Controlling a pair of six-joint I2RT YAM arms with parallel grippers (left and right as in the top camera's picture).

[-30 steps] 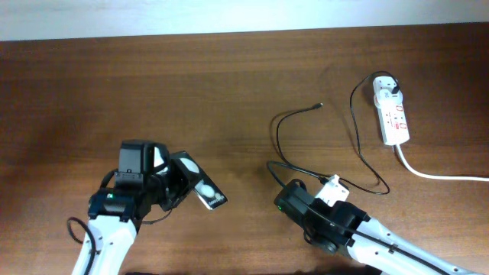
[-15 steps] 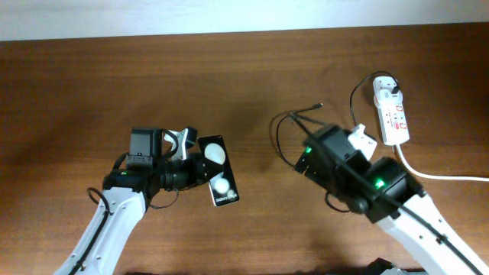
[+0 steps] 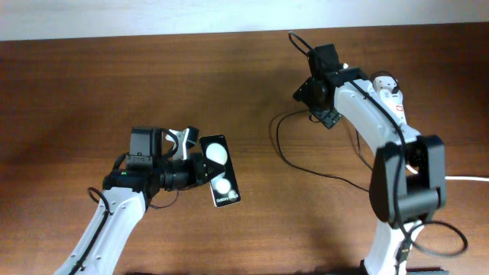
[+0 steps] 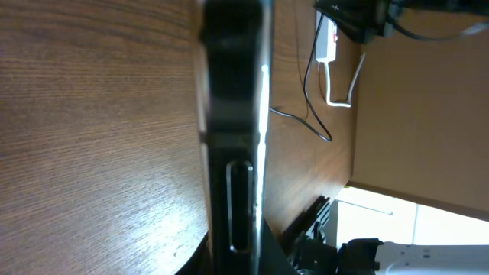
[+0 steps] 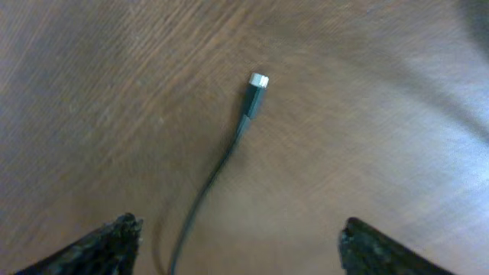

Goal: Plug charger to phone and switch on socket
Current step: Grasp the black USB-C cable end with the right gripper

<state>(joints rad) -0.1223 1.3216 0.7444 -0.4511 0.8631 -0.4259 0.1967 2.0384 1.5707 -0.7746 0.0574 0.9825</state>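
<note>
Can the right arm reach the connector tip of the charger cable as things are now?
Probably yes. The right tool is open, and the connector tip lies on the bare table just ahead of its fingers, with nothing over it.

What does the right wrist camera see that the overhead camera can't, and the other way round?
Only the right wrist view shows the connector tip, on the wood ahead of the open jaws of the right gripper. Only the overhead view shows the phone, held by the left gripper, and a bit of the socket peeking past the right arm. Both show the charger's black cable and the table.
</note>
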